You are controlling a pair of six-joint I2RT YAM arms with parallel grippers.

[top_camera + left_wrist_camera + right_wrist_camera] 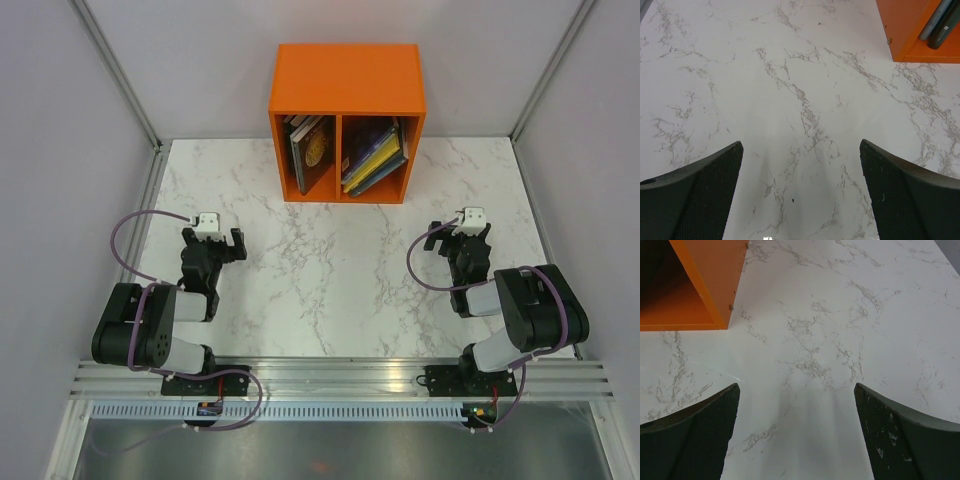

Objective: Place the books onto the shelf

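Top external view showed the thin paperback books [374,155] already inside the bright orange two-compartment shelf [347,70] at twelve o'clock, leaning loosely. The left claw [213,240] at eight o'clock and the right claw [460,235] at four hung spread apart and empty over the white marble bench [320,270]. A nudge against the shelf could have slid the slanted right-hand stack out.

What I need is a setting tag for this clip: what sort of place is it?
Probably a robot lab test booth, not a home: two arms bolted to a metal rail, plain grey walls closing in a marble-look table, and one orange shelf holding books.
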